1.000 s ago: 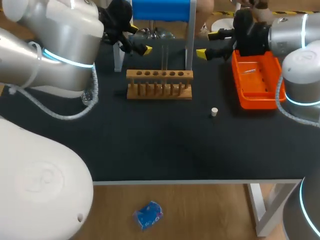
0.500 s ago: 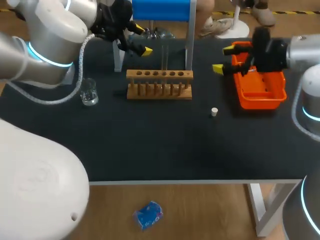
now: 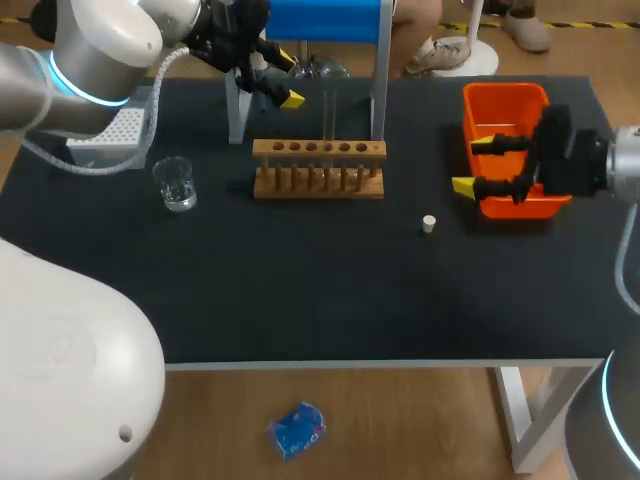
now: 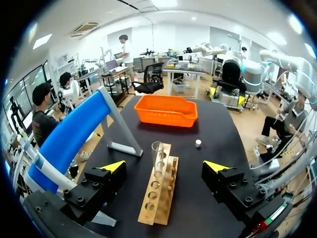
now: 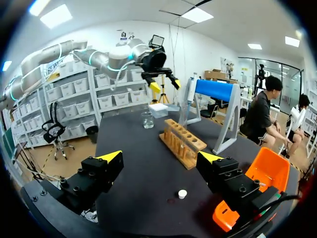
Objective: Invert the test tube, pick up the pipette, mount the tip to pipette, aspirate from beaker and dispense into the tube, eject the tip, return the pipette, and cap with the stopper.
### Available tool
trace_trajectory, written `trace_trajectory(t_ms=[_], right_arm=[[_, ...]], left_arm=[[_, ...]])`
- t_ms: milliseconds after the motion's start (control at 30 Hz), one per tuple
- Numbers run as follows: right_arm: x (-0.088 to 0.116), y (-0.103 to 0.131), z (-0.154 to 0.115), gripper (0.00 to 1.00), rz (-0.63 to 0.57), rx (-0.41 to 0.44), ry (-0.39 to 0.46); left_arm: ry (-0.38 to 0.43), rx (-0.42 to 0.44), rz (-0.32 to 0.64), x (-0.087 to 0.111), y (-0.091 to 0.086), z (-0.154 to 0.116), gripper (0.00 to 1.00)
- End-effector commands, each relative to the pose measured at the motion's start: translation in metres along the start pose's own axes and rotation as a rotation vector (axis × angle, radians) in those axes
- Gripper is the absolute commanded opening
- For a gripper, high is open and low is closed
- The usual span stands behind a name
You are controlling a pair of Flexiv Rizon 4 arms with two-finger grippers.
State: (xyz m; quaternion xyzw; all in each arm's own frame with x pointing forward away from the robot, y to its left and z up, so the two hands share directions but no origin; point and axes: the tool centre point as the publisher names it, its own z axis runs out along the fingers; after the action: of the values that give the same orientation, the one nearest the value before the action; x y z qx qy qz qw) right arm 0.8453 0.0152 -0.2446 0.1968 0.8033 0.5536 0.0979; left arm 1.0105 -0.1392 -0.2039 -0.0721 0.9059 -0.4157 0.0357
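Standing upright in a middle hole of the wooden rack (image 3: 318,168), the test tube (image 4: 157,157) is found with its long axis vertical and its closed end well above the rack's top bar. It lies just ahead of the left gripper (image 4: 165,166), roughly on the line between the fingers, which are spread wide and have hold of nothing. The right gripper (image 3: 473,165) is likewise held wide open and empty, at the near end of the orange tray (image 3: 505,105), well apart from the rack. The left arm is therefore judged the nearer one for the inverting step. A sideways approach across the tube's axis, above the rack, is judged to be called for. The stopper (image 3: 429,223) is seen on the table (image 3: 300,290) between rack and right gripper.
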Motion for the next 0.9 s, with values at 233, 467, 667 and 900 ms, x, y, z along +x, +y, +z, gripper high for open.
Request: trace_trajectory(t_ms=[233,467,667,900], right_arm=[[0.031,-0.023,-0.029,1.0,-0.024,-0.008,0.029],[0.034,-0.027,-0.031,1.0,-0.03,-0.001,0.084],[0.034,-0.027,-0.031,1.0,-0.03,-0.001,0.084],[0.034,-0.027,-0.031,1.0,-0.03,-0.001,0.084]], left_arm=[[-0.012,0.01,-0.027,-0.011,0.008,0.009,1.0],[-0.045,0.007,-0.025,-0.014,0.011,0.015,1.0],[-0.045,0.007,-0.025,-0.014,0.011,0.015,1.0],[-0.045,0.007,-0.025,-0.014,0.011,0.015,1.0]])
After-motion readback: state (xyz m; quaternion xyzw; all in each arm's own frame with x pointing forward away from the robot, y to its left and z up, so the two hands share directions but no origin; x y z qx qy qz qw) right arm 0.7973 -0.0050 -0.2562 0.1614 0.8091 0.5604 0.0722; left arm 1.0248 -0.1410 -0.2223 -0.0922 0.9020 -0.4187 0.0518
